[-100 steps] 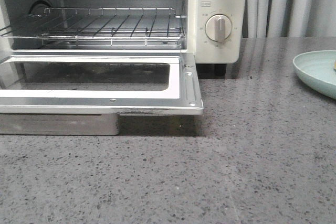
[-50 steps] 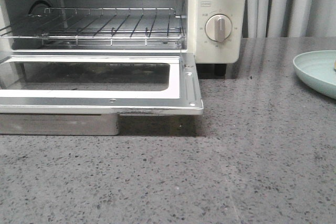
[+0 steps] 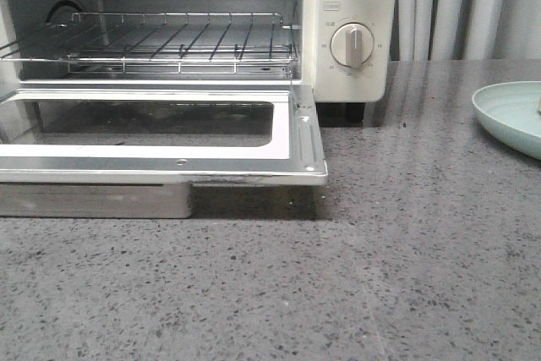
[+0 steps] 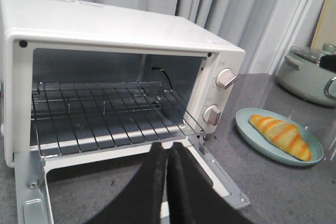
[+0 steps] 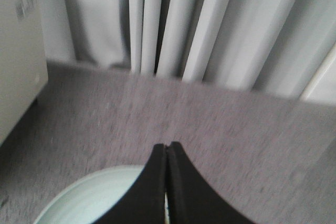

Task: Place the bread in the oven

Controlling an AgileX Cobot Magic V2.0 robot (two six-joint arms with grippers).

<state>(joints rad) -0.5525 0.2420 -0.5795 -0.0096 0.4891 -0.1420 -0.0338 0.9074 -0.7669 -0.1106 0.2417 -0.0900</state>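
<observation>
The cream-white oven (image 3: pixel 351 14) stands at the left with its glass door (image 3: pixel 161 137) folded down flat and its wire rack (image 3: pixel 169 44) bare. In the left wrist view the oven (image 4: pixel 105 30) shows whole, and the bread (image 4: pixel 279 136), an orange and cream striped croissant roll, lies on a pale green plate (image 4: pixel 252 140) to the oven's right. My left gripper (image 4: pixel 168 146) is shut and empty, over the open door. My right gripper (image 5: pixel 166 146) is shut and empty above the plate (image 5: pixel 94 198). Neither gripper shows in the front view.
The plate's rim (image 3: pixel 507 116) shows at the right edge of the front view. A grey-green pot (image 4: pixel 310 74) stands behind the plate. Grey curtains (image 5: pixel 210 24) hang behind the speckled grey counter (image 3: pixel 380 276). A metal crumb tray (image 3: pixel 93 200) sits under the door.
</observation>
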